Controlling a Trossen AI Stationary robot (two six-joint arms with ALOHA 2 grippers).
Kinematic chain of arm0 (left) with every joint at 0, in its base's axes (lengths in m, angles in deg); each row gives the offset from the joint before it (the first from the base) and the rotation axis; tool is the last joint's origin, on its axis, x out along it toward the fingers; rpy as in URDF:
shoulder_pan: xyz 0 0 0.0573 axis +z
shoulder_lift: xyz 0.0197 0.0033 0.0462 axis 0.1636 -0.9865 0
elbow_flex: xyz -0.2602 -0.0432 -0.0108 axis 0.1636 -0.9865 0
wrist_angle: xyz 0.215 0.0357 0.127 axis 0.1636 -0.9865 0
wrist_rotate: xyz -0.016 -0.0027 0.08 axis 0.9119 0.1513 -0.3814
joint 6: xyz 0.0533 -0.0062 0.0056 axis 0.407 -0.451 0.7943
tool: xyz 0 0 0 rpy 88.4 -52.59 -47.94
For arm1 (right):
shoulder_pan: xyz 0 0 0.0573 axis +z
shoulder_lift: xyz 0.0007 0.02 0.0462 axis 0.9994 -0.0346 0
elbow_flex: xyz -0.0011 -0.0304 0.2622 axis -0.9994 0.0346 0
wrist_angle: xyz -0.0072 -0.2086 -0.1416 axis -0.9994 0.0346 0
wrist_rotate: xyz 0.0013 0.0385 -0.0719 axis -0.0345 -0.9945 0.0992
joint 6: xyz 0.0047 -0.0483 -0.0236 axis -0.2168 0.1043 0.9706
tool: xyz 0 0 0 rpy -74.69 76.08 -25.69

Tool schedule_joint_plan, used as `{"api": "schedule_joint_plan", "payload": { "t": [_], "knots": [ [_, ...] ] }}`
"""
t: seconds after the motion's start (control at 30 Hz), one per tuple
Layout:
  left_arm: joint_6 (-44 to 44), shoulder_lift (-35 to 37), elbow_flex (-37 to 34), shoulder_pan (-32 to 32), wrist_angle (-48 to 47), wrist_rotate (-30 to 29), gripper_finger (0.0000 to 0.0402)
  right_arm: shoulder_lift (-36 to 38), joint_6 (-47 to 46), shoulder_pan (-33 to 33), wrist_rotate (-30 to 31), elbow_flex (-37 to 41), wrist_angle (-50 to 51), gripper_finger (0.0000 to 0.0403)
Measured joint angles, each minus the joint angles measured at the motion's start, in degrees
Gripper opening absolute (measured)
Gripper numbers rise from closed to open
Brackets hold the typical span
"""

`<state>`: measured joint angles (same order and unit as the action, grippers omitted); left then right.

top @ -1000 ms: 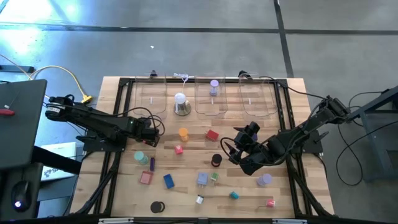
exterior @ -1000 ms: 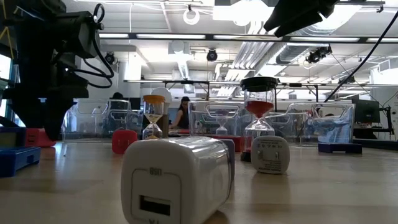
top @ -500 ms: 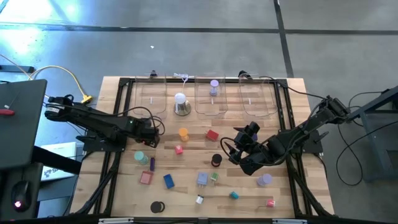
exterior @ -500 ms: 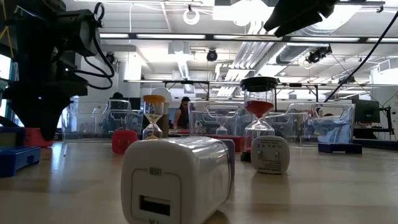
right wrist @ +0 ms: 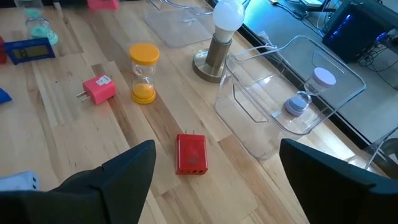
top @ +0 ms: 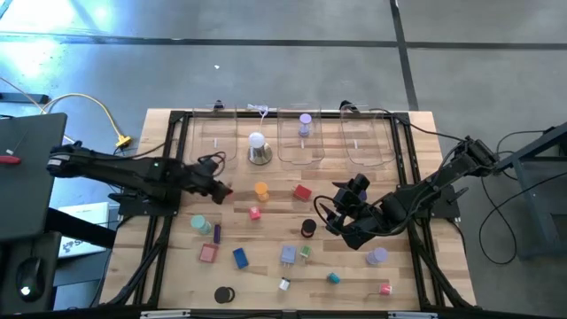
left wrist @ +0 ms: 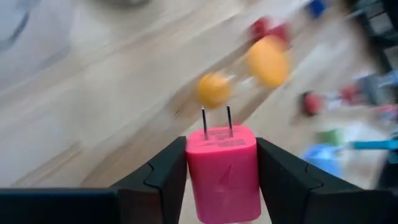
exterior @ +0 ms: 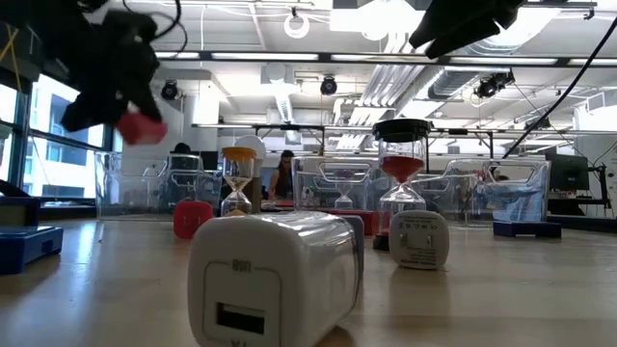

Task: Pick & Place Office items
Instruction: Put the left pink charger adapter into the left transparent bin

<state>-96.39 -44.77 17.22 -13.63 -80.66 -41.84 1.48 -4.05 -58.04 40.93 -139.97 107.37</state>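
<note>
My left gripper (top: pixel 219 189) hangs above the table's left middle, shut on a pink plug charger (left wrist: pixel 222 169) whose two prongs point away from the wrist; the low view shows it high up (exterior: pixel 141 126). My right gripper (top: pixel 340 218) hovers open right of centre, holding nothing. Loose on the wood lie an orange hourglass (top: pixel 260 190), a red charger (top: pixel 303 192), a small pink charger (top: pixel 255 213), a black-capped hourglass (top: pixel 307 229) and several more coloured pieces toward the near edge. My left gripper pinches the pink charger's body by its two flat sides (left wrist: pixel 194 163) between the two fingers (left wrist: pixel 166 174). The fingers slant down from the table's left side. The charger is lifted clear of the table, prongs (left wrist: pixel 216 122) pointing forward beyond the fingertips.
Clear plastic bins (top: pixel 301 142) line the far edge, one holding a purple hourglass (top: pixel 305 122). A white dome lamp on a silvery base (top: pixel 258 149) stands before them. A white charger block (exterior: pixel 275 275) lies close to the low camera. Black frame rails (top: pixel 174 168) run along both sides.
My left gripper has risen from the table with the pink charger, which has been lifted clear of the wood. The gripper has tipped from pointing steeply down to a shallower slant. My right arm has kept still.
</note>
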Motion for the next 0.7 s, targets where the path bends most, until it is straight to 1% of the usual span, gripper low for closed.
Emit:
{"api": "schedule_joint_plan", "payload": {
  "t": [0.17, 0.33, 0.4, 0.53, 0.7],
  "knots": [
    [7.7, 5.4, 0.0, 2.7, 6.1, -0.8, 0.0171, 0.0, 0.0, 0.0, 0.2, 0.0, -0.2, 0.0333],
    [14.6, 7.5, 0.5, 7.9, 12.0, -0.8, 0.0173, 0.0, 0.0, 0.0, 0.2, 0.0, -0.7, 0.0333],
    [17.4, 7.4, 1.5, 10.8, 11.8, -0.6, 0.0173, 0.0, 0.0, 0.0, 0.1, 0.0, -0.9, 0.0333],
    [27.4, 7.1, 3.3, 16.8, 11.7, -0.1, 0.0174, 0.0, 0.0, 0.0, -0.2, 0.0, -0.9, 0.0333],
    [29.2, 5.4, 5.0, 25.7, 7.6, 0.0, 0.0174, 0.0, 0.0, 0.0, -0.7, 0.0, -0.9, 0.0333]
  ]
}}
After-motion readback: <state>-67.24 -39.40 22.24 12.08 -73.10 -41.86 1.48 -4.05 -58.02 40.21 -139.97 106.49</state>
